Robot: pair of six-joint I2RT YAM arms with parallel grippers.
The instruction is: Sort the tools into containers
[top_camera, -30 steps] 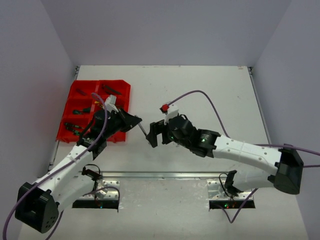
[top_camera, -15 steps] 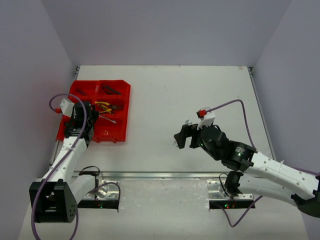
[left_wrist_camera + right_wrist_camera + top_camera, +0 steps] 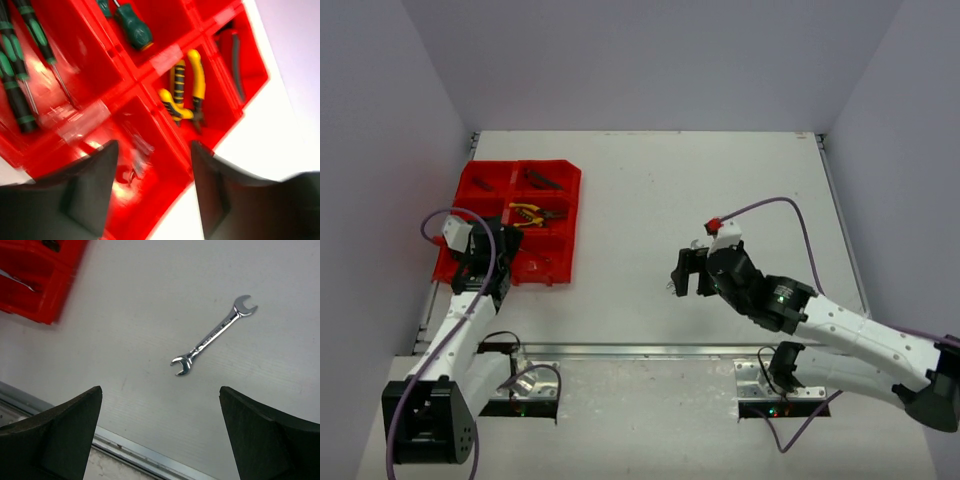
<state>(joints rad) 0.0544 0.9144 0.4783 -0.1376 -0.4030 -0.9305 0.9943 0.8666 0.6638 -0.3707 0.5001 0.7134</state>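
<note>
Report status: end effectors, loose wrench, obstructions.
Left end effector open, over tray. Right end effector open, facing wrench on table. Nothing blocking it.

Count on inspection: one red tray [image 3: 571,235]. Inside it, the left wrist view shows at least four green-handled screwdrivers [image 3: 132,27], one pair of yellow-black pliers [image 3: 197,75] and one grey-handled tool [image 3: 235,55]; a blurred silver item there is not countable. One silver wrench [image 3: 212,335] lies outside the tray.

red tray [image 3: 545,275]; yellow pliers [image 3: 196,80], black stripes; green-black screwdrivers [image 3: 131,26]; silver wrench [image 3: 214,335]; white table [image 3: 720,180].
</note>
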